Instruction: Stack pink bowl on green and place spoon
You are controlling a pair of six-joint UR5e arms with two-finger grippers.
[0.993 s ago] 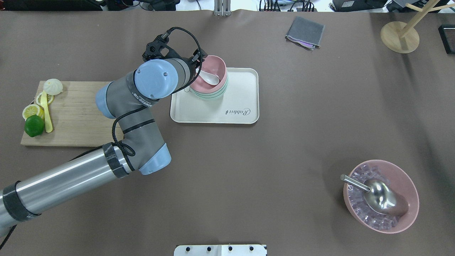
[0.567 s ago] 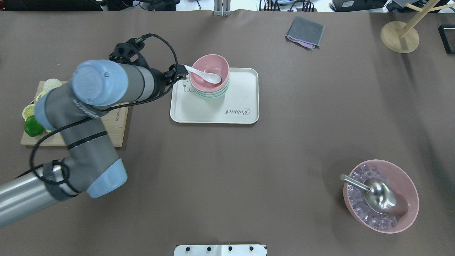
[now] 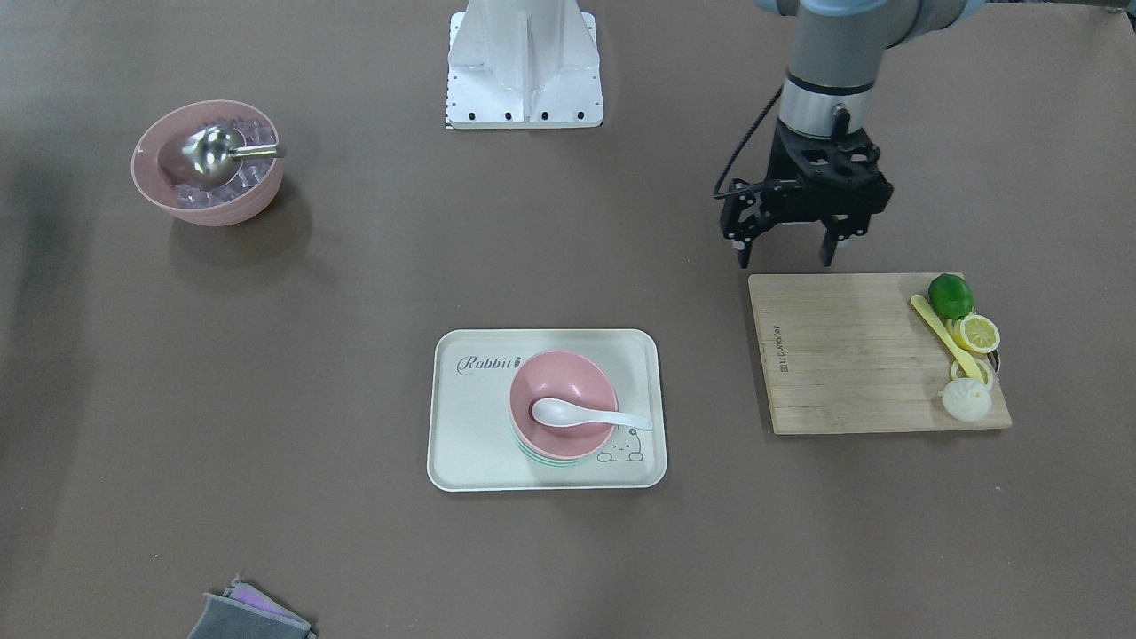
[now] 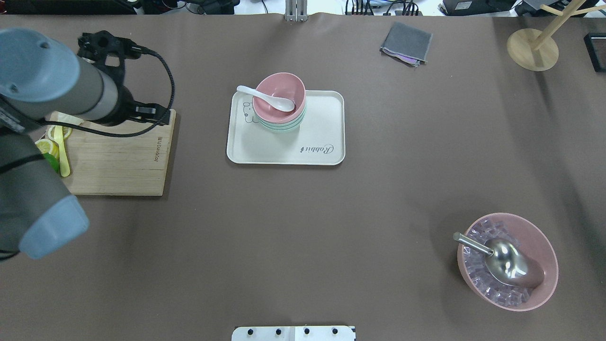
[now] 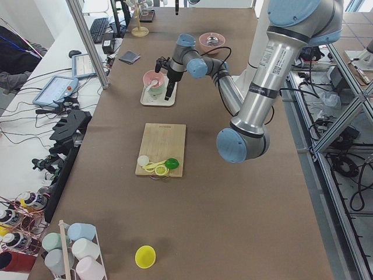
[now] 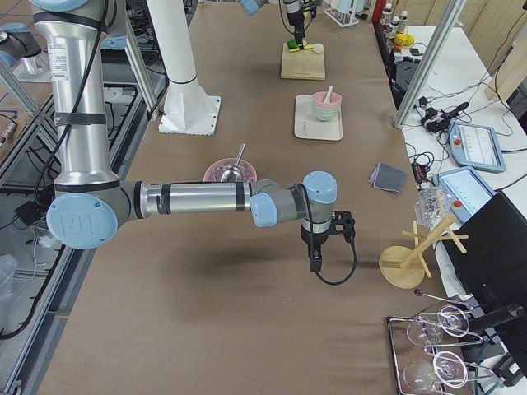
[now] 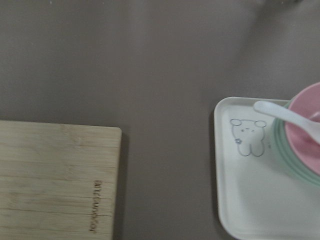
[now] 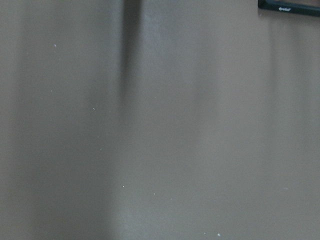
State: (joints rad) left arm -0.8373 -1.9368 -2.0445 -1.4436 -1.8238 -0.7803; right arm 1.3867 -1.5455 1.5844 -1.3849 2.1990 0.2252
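Observation:
The pink bowl sits nested in the green bowl on a white tray. The white spoon lies in the pink bowl with its handle over the rim. The overhead view shows the same stack: pink bowl, green bowl, spoon. My left gripper is open and empty, hanging over the table by the cutting board's edge, well away from the tray. My right gripper shows best in the exterior right view, over bare table; I cannot tell if it is open or shut.
A wooden cutting board holds a lime, lemon slices, a yellow knife and a round white item. A larger pink bowl holds ice cubes and a metal scoop. A grey cloth and a wooden stand are at the far edge.
My left gripper has let go of the spoon, which stays in the pink bowl. The left arm has pulled back leftward from the tray to over the cutting board.

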